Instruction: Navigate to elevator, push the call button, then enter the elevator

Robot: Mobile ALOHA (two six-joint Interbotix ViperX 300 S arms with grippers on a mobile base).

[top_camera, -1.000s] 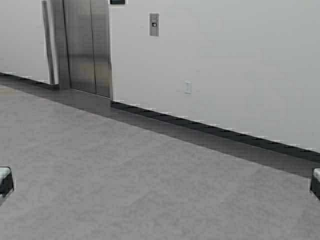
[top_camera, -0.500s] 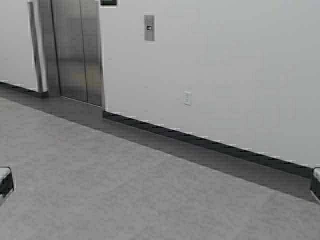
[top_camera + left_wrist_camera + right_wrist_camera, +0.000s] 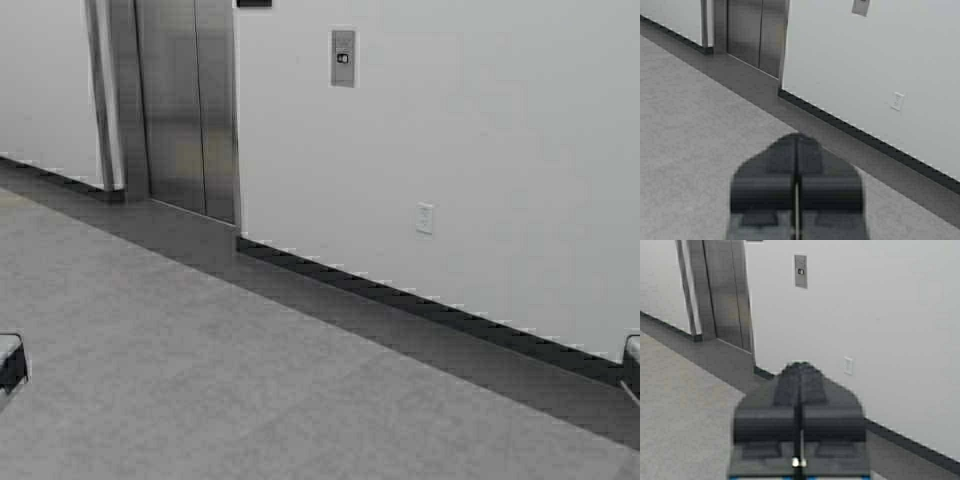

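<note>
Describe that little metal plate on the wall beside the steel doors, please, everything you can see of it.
The call button is a small dark square set in an upright rectangular plate of brushed silver metal, mounted flat on the white wall. It sits to the right of the elevator, whose doors are closed, and well above a white outlet plate lower on the wall. Nothing touches it; both arms are far back from it. Any marking on it is too small to read.
</note>
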